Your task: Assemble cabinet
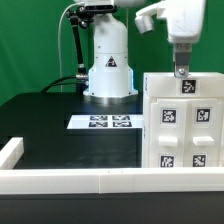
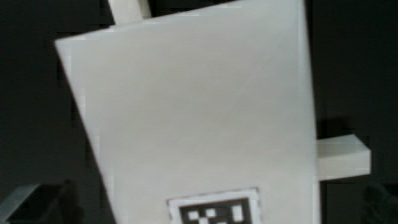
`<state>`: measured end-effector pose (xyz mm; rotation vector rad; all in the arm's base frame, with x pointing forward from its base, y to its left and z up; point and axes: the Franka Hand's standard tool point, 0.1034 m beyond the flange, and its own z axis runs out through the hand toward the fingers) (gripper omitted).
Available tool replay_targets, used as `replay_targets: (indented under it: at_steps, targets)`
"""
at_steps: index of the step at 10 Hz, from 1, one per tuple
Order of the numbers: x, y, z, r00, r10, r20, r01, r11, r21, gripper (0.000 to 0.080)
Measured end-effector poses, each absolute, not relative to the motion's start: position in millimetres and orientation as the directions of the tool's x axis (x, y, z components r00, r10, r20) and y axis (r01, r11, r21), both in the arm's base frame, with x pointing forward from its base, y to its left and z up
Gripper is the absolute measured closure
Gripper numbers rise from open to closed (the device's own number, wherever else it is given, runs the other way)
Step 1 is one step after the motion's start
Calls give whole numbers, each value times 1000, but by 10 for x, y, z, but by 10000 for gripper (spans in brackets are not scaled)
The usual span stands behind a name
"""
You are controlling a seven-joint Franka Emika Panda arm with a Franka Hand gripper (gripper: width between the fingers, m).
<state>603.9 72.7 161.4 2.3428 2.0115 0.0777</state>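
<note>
A: Jaws: the gripper [image 1: 181, 68] descends from the arm to the top edge of the cabinet [image 1: 183, 128]. The jaws are released, though the exterior view shows only a dark finger at the rim, and the wrist view is filled by a white panel.

B: And where does the cabinet lie?

A: It stands upright on the black counter [image 1: 70, 140] at the exterior view's right, just behind the low border rail [image 1: 60, 178], directly beneath the jaws. Its long axis appears vertical, in line with the approach.

B: Smaller items?

A: The marker board [image 1: 110, 122] lies flat near the arm's base, reaching to the cabinet's left edge in the exterior view. In the wrist view the cabinet's panel [image 2: 196, 120] carries one tag [image 2: 217, 212] near its edge.
</note>
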Motion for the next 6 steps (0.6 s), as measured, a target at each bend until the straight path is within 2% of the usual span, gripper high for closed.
replay_targets:
  at_steps: [2,6]
  targets:
    - [6048,691,1547,7,999,-48,998,-4,61,3]
    - [6050,594,1509,44,998,-49,997,-41,60,3]
